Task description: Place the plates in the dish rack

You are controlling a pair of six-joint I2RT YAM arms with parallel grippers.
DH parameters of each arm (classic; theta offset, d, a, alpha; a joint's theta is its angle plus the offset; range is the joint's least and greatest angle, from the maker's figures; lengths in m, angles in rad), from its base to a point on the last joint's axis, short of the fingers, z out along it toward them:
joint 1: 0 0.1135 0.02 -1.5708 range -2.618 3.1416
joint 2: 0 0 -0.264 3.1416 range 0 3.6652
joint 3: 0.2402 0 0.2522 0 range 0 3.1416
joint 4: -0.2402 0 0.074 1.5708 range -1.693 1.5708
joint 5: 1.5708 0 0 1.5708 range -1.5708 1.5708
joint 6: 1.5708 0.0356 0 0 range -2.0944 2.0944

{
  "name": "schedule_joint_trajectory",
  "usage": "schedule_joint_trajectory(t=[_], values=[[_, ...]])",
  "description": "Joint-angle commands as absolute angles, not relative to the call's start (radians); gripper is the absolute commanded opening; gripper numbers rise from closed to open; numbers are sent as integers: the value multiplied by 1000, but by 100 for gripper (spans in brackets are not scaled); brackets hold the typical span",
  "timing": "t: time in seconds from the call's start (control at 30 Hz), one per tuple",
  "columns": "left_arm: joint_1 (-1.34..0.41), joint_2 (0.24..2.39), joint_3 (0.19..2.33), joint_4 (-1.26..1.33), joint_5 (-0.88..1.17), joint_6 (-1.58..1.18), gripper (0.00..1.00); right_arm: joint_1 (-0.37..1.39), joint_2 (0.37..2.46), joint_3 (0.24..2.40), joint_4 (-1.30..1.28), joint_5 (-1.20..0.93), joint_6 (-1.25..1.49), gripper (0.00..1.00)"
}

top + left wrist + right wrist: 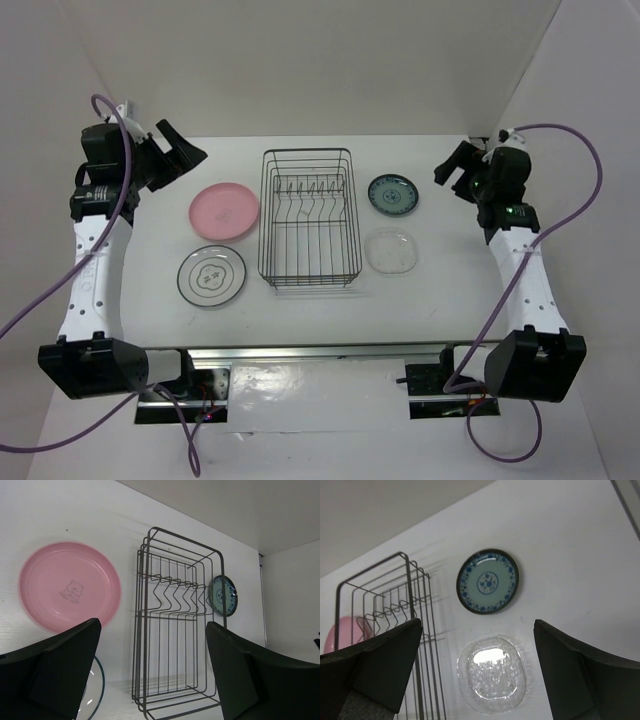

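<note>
The black wire dish rack [307,217] stands mid-table, empty; it also shows in the left wrist view [175,630] and the right wrist view [385,610]. The pink plate [224,211] [69,587] lies left of it, the white dark-rimmed plate [211,276] in front of that, its rim showing in the left wrist view [100,680]. The teal patterned plate [393,194] [487,581] [223,595] and the clear glass plate [390,250] [492,675] lie right of the rack. My left gripper [180,155] [152,672] and right gripper [452,170] [477,672] are open, empty, raised above the table.
White walls close the table at the back and both sides. The arm bases and a metal rail [320,352] run along the near edge. Purple cables [590,170] loop off both arms.
</note>
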State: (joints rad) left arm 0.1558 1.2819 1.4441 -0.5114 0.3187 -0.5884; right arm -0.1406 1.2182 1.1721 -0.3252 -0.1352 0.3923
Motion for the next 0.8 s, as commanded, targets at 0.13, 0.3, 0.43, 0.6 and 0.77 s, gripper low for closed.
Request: schedule_joint_trajectory(t=[0.13,0.3,0.43,0.6,0.77], values=[[153,1249,1434,-439,365,-617,100,-95,1181,933,-162,-69,426,97],[144,1249,1399,-439,356,-597,100,-54,1181,783,-103,-87,436,93],[155,1276,1390,-439,347,-577,100,0,1203,723,-71,-106,436,87],[166,1295,1390,-439,337,-577,100,54,1235,689,-61,-32,436,85],[166,1295,1390,-439,337,-577,100,44,1281,670,-80,-3,436,83]])
